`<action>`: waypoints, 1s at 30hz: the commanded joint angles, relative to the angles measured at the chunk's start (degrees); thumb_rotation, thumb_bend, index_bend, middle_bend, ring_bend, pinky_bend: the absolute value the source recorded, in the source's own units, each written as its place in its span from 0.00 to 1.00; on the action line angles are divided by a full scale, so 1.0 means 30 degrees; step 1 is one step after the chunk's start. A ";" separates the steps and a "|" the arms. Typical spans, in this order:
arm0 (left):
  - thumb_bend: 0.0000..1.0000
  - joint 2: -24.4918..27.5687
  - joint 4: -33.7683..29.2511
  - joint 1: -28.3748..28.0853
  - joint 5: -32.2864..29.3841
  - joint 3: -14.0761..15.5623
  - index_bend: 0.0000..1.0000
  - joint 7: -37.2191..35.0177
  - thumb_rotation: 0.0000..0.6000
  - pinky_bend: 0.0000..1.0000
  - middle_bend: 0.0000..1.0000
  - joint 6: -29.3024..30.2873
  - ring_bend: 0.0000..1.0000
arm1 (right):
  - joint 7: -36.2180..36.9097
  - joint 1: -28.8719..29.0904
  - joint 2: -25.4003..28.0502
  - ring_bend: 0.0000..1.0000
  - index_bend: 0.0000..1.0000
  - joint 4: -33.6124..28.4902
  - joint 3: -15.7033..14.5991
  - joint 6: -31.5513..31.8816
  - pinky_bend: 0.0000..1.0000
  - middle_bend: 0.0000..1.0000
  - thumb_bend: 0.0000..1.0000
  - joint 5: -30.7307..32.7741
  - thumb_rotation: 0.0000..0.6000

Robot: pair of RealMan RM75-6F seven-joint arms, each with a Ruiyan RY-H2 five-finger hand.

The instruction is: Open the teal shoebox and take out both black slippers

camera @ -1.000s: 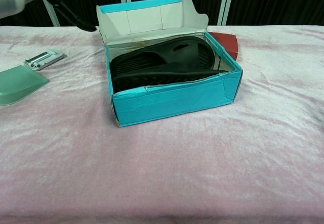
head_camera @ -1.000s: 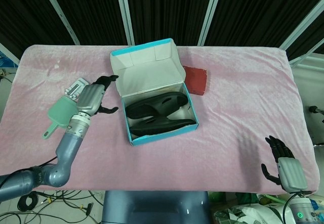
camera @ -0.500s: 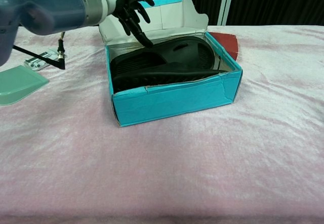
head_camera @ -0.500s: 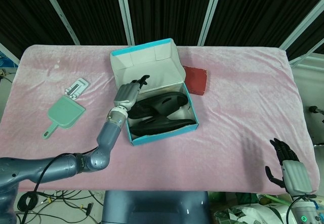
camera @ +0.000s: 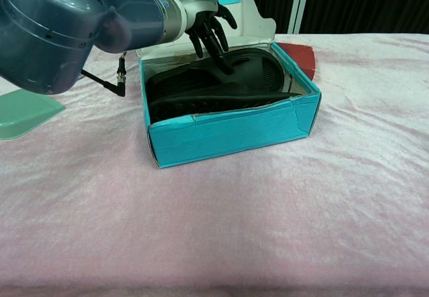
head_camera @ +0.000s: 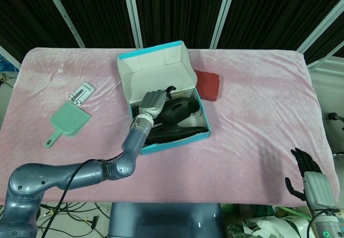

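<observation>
Two black slippers (camera: 221, 86) fill the open teal shoebox (camera: 234, 133) — left hand (camera: 204, 22) fingers spread, empty.

My left hand (head_camera: 153, 102) and forearm cover the rear slipper's (camera: 251, 69) heel end inside the teal shoebox (camera: 234, 133). The box's front wall hides most of the front slipper (camera: 221, 98). My right forearm is partly cut off at the head view's bottom edge.

Left hand (camera: 208, 23) moved from beside shoebox (camera: 231, 133) to over slippers (camera: 214, 82); right hand (head_camera: 312, 181) barely moved.
</observation>
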 commanded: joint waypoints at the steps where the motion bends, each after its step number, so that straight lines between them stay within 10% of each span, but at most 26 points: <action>1: 0.11 -0.0353 0.0569 -0.0315 -0.0177 0.0075 0.17 0.0091 1.00 0.38 0.33 -0.0234 0.26 | 0.0035 -0.0033 0.0028 0.00 0.00 0.0024 0.0006 0.0014 0.14 0.04 0.36 0.0035 1.00; 24: 0.11 -0.1957 0.2718 -0.1199 -0.0403 0.0584 0.12 0.0640 1.00 0.37 0.29 -0.0844 0.23 | 0.0613 -0.0117 -0.0077 0.00 0.00 0.0511 0.0151 -0.0235 0.14 0.04 0.36 0.0335 1.00; 30: 0.36 -0.2366 0.3334 -0.1159 0.0187 0.0764 0.27 0.0564 1.00 0.44 0.41 -0.0661 0.36 | 0.0757 -0.0102 -0.0129 0.00 0.00 0.0618 0.0164 -0.0288 0.14 0.05 0.36 0.0306 1.00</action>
